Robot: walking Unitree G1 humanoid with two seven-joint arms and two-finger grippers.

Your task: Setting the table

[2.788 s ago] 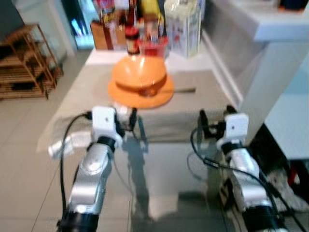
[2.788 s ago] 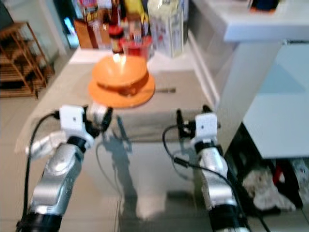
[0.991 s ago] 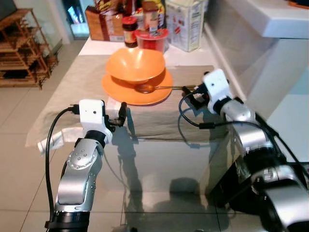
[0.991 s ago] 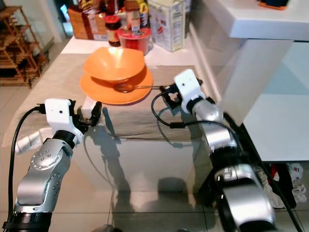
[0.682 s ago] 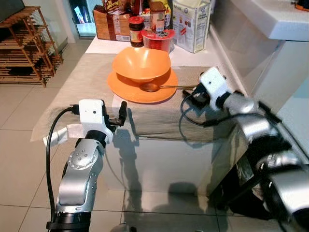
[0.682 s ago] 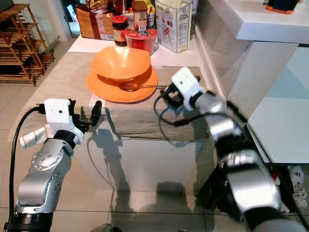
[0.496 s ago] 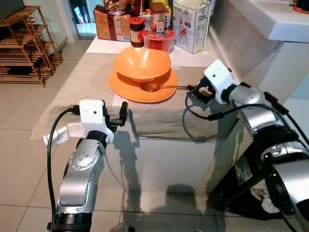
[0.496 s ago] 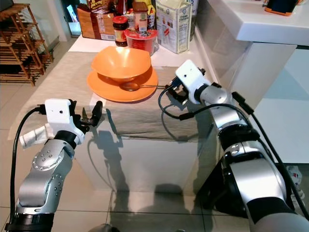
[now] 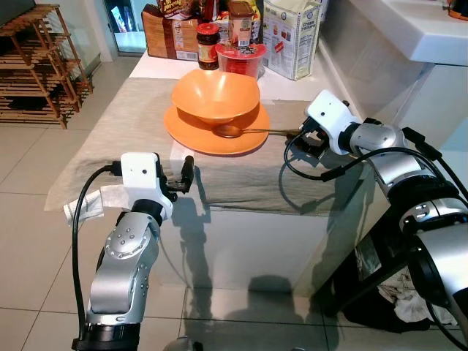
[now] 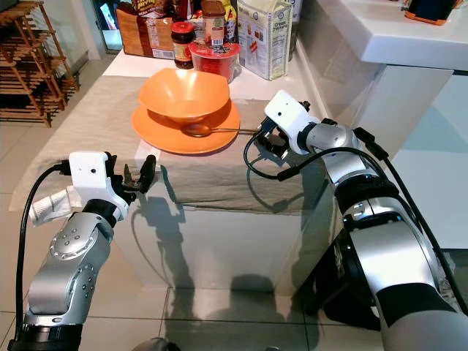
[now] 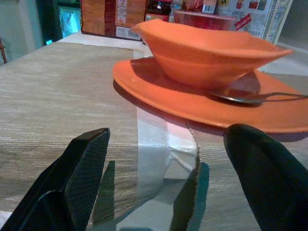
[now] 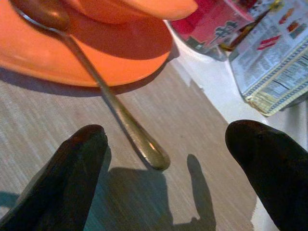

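An orange bowl [image 9: 216, 95] stands on an orange plate [image 9: 183, 133] on the beige cloth [image 9: 124, 131] covering the table. A metal spoon [image 9: 252, 131] rests its bowl end on the plate, its handle reaching right onto the cloth. My right gripper [image 9: 298, 139] is open, low over the cloth at the handle's tip; in the right wrist view the spoon [image 12: 110, 98] ends between the two fingers [image 12: 77, 168]. My left gripper [image 9: 180, 175] is open at the table's front edge, facing the plate [image 11: 159, 91] with a white napkin [image 11: 159, 144] just ahead.
Behind the plate stand a red tub [image 9: 238, 58], a dark jar [image 9: 208, 38], a brown box [image 9: 164, 29] and a white carton [image 9: 289, 36]. A white counter [image 9: 431, 29] rises at the right. A wooden shelf [image 9: 36, 66] stands left on the tiled floor.
My right arm has reached forward from the table's front edge to the spoon handle's end and settled there. The view has come closer. The left gripper has shifted a little.
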